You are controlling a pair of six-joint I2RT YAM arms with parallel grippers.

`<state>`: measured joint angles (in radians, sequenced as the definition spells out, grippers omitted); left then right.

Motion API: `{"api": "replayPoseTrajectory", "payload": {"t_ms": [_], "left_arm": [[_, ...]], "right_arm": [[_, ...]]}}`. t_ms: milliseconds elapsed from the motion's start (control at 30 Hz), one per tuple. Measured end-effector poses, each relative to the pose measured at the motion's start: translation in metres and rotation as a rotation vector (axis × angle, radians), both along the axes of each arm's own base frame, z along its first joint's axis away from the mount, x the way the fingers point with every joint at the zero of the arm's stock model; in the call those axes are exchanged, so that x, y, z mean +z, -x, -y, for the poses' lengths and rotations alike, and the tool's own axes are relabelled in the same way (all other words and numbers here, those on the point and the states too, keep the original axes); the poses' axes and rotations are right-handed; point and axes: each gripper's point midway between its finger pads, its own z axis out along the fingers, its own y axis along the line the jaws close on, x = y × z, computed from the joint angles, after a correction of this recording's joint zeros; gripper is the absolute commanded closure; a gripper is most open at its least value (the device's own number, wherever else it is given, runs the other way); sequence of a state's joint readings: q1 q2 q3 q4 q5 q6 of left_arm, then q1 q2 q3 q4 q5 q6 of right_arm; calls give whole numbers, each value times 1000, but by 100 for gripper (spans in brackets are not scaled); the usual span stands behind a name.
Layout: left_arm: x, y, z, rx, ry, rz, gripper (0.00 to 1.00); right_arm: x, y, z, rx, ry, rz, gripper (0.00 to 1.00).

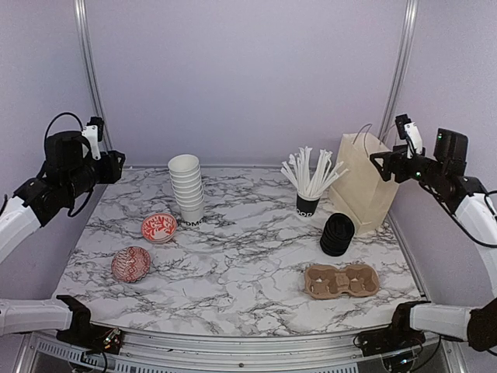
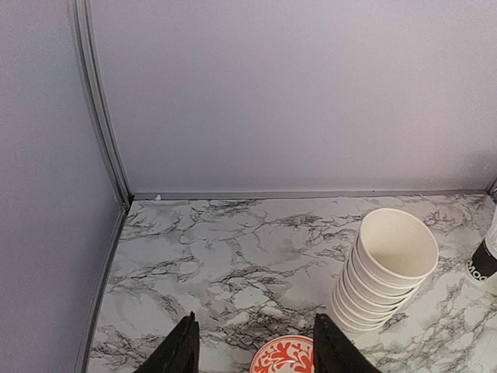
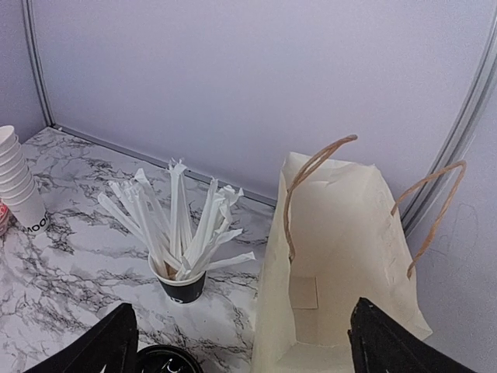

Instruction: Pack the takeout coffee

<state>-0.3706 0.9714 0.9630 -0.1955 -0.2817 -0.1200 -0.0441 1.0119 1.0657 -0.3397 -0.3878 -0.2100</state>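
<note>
At the frame's edges, both my jaws are hanging released.
Packing seems unstarted; I'm first needing to reach the cup stack [image 1: 187,189].

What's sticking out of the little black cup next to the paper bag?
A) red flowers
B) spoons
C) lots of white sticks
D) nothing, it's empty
C: the black cup is full of thin white sticks that fan out upward, and it stands just left of the paper bag in the right wrist view.
</note>
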Motion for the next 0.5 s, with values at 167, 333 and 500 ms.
{"api": "replayPoseTrajectory", "payload": {"t_ms": [167, 333, 500], "left_arm": [[34, -1, 14, -86, 51, 9, 51], [71, -10, 42, -183, 73, 5, 51], [89, -29, 88, -285, 57, -43, 27]], "right_arm": [[14, 26, -23, 139, 1, 27, 3], [14, 54, -68, 389, 21, 42, 7], [-12, 74, -125, 621, 96, 1, 15]]}}
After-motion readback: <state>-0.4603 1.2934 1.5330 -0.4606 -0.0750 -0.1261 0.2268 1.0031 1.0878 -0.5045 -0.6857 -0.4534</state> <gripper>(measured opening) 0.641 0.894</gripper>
